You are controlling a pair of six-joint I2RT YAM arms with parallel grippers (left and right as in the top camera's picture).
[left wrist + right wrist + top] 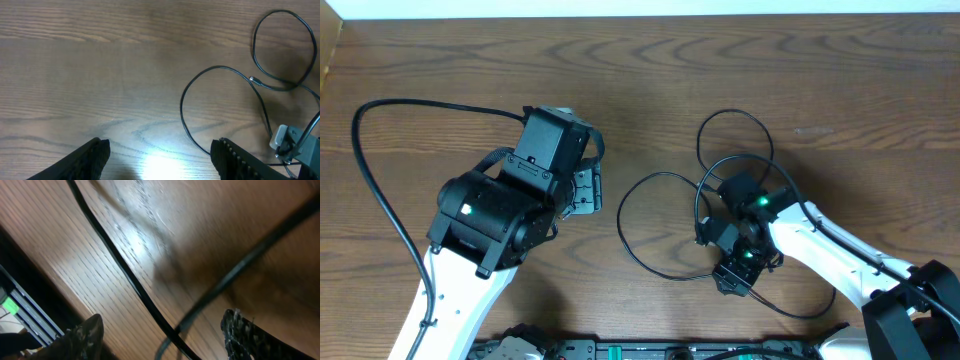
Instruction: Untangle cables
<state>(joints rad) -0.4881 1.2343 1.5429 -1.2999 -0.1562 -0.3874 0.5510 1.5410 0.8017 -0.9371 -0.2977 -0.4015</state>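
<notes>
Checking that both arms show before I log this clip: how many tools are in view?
2. The left tool hangs open over the table, left of the cables; the right tool is down among their loops, straddling a strand. None looks hidden.

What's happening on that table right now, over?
Left hand open, empty, beside the cables. Right hand open, low over crossing black strands. Cables looped, not yet untangled. No obstruction seen.

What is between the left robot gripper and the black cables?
Only bare wooden table lies between the left gripper and the cables; the overhead view shows that stretch best.
</notes>
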